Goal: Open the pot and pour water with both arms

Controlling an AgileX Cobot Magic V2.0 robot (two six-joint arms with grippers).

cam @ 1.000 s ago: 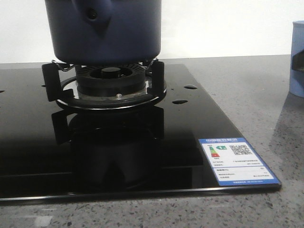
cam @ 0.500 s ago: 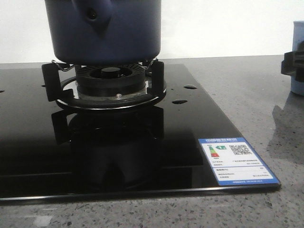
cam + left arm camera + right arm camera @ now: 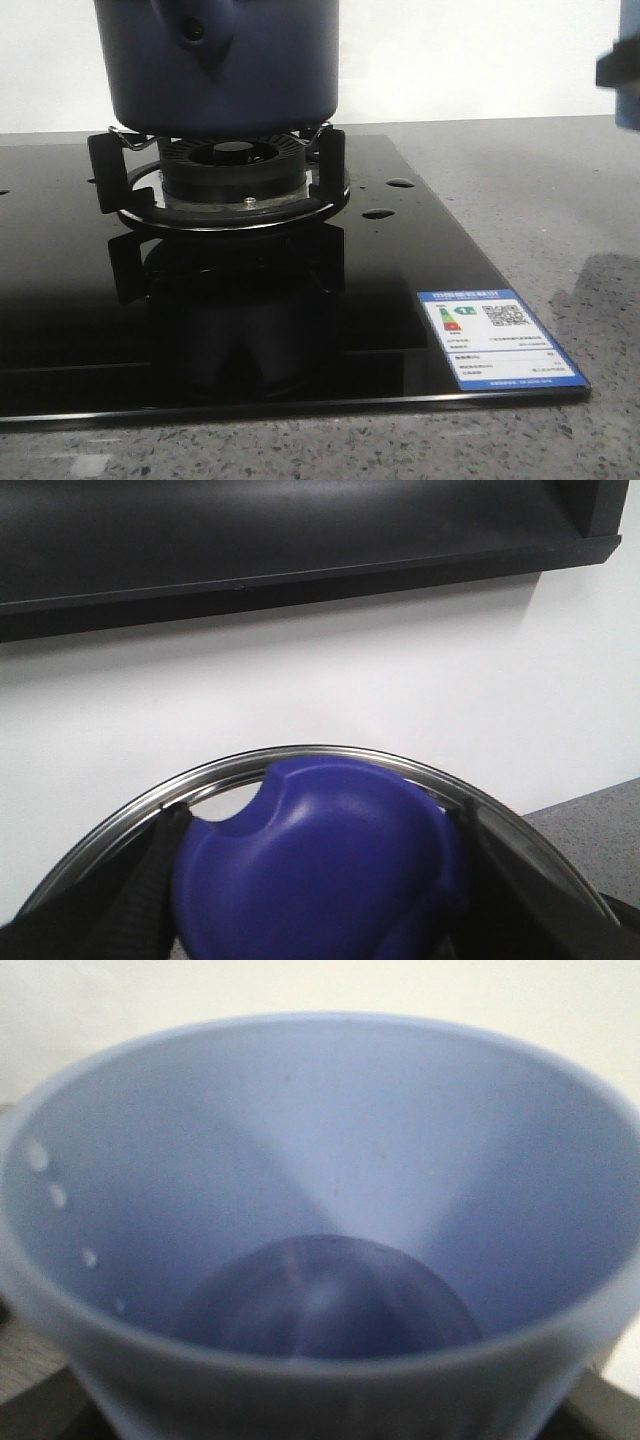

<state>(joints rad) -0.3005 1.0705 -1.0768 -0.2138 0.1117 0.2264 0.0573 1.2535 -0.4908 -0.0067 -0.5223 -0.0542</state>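
The dark navy pot (image 3: 225, 60) stands on the gas burner (image 3: 233, 165), its handle with a hole (image 3: 195, 35) facing me; its top is out of view. In the left wrist view my left gripper (image 3: 315, 880) is shut on the blue knob (image 3: 320, 860) of the steel-rimmed lid (image 3: 300, 755), with a black finger (image 3: 140, 900) on each side, held up before a white wall. My right gripper (image 3: 618, 68) holds the pale blue cup (image 3: 630, 110) off the counter at the far right. The cup (image 3: 320, 1160) fills the right wrist view and hides the fingers.
The black glass stove top (image 3: 200, 320) carries a blue-and-white label (image 3: 500, 338) at its front right corner. Grey speckled counter (image 3: 540, 200) lies to the right. A dark shelf (image 3: 300, 540) hangs on the wall above the held lid.
My right gripper has lifted the pale blue cup from the counter at the right up to the top right edge of the front view. The pot has not moved.
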